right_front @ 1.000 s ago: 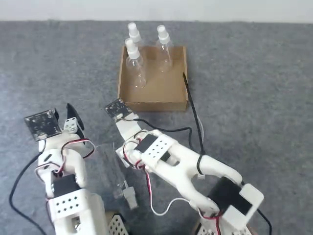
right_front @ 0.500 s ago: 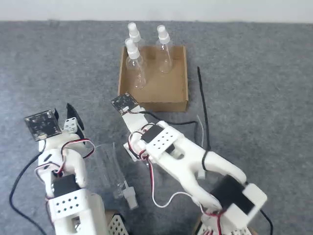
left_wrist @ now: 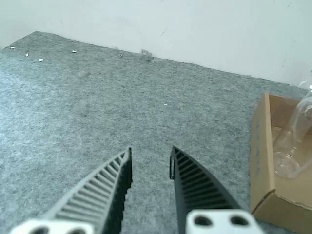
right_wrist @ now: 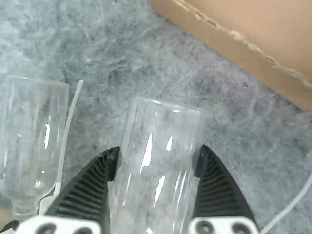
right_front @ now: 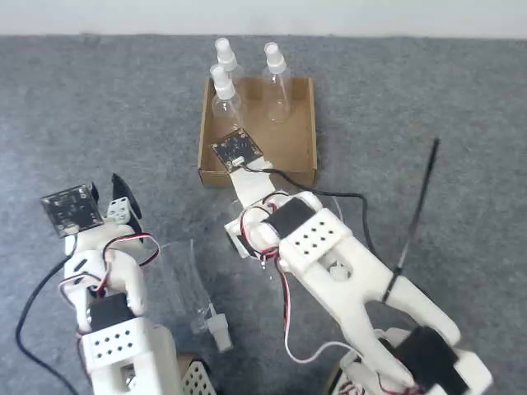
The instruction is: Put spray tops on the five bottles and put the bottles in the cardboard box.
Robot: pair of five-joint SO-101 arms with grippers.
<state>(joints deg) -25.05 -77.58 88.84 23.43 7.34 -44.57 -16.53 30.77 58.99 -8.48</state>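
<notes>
The bottle (right_wrist: 161, 136) was squeezed round its clear body by the right gripper (right_wrist: 158, 152), just in front of the near wall of the cardboard box (right_front: 288, 176), likely so it could be fitted with a spray top. The box sat by the middle of the carpet's (right_front: 428, 90) far edge with three topped bottles (right_front: 276, 90) standing inside (toward its far side). The left gripper (left_wrist: 150, 163) hung open and empty by the near left corner, beside another bottle (right_front: 185, 280) lying flat.
</notes>
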